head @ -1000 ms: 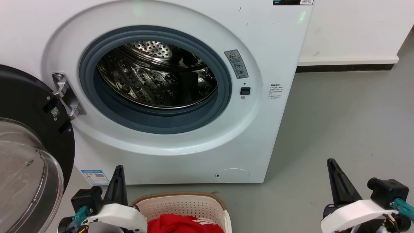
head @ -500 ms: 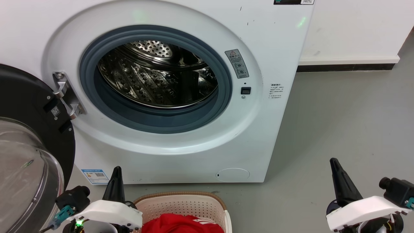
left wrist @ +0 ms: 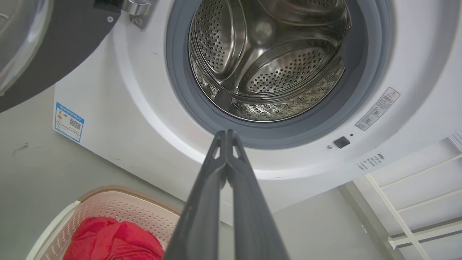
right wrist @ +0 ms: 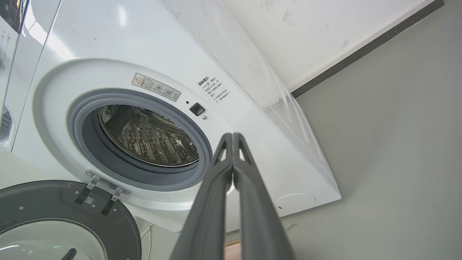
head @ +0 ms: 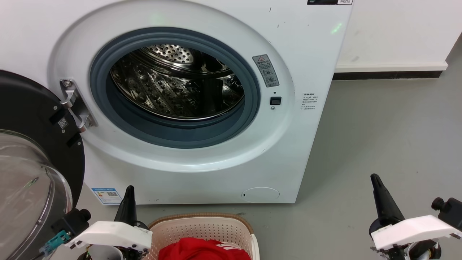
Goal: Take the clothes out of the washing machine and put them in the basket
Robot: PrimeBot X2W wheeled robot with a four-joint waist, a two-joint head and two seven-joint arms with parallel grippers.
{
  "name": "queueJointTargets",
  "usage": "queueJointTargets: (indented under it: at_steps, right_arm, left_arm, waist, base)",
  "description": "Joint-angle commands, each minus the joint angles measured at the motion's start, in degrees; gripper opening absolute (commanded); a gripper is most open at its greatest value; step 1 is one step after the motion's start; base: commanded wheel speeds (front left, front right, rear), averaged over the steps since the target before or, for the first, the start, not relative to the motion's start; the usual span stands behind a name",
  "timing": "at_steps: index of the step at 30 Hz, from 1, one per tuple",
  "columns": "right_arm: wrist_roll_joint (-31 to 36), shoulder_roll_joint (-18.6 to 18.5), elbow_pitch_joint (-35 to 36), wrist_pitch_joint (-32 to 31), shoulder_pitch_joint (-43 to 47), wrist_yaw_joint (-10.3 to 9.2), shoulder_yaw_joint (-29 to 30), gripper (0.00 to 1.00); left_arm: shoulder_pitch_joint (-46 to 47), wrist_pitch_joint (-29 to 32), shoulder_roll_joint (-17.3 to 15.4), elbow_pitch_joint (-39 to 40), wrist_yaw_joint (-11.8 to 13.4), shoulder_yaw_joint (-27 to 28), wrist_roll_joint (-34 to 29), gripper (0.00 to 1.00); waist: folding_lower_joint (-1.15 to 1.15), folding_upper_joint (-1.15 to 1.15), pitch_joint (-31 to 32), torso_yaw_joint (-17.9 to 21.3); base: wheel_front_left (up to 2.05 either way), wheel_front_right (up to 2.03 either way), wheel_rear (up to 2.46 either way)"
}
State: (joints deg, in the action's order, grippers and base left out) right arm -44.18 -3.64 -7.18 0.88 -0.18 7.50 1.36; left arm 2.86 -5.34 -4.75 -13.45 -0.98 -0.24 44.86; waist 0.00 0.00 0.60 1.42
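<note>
Wrist views: both jaws pressed together.

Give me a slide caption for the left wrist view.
Shut fingers aim at the empty washer drum; red clothes lie in the basket below.

clothes (head: 204, 250) — red, heaped in cream basket (head: 202, 227) | washing machine (head: 306, 54) — white, door (head: 32, 119) swung open

The left pincer (head: 129, 188) has dipped slightly and shifted left, while the right pincer (head: 374, 177) has slid rightward.
</note>
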Motion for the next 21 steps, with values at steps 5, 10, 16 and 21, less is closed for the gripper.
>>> queueJointTargets:
  at_steps: [5, 10, 16, 21]
  right_arm:
    - [-4.6, -0.5, -0.1, -0.5, -2.1, 0.00, 0.4, 0.00]
    - [-8.5, -0.5, -0.6, -0.9, -2.5, 0.00, 0.6, 0.00]
    - [-12.9, -0.6, -1.3, -1.4, -3.0, 0.00, 0.9, 0.00]
    - [-16.3, -0.6, -1.8, -1.9, -3.2, 0.00, 1.1, 0.00]
  left_arm:
    - [1.9, 1.0, 0.1, 0.5, -0.7, 0.8, 4.3, 0.00]
    - [2.0, 1.9, 0.2, 0.4, -1.2, 1.3, 8.0, 0.00]
    - [2.2, 3.0, 0.4, 0.3, -1.8, 1.9, 12.1, 0.00]
    - [2.4, 3.8, 0.6, 0.2, -2.2, 2.4, 15.4, 0.00]
  waist:
    - [0.00, 0.00, 0.0, -0.1]
    - [0.00, 0.00, -0.1, -0.2]
    - [0.00, 0.00, -0.1, -0.3]
    - [0.00, 0.00, -0.2, -0.3]
  base:
    - [0.00, 0.00, 0.00]
    - [0.00, 0.00, 0.00]
    - [0.00, 0.00, 0.00]
    - [0.00, 0.00, 0.00]
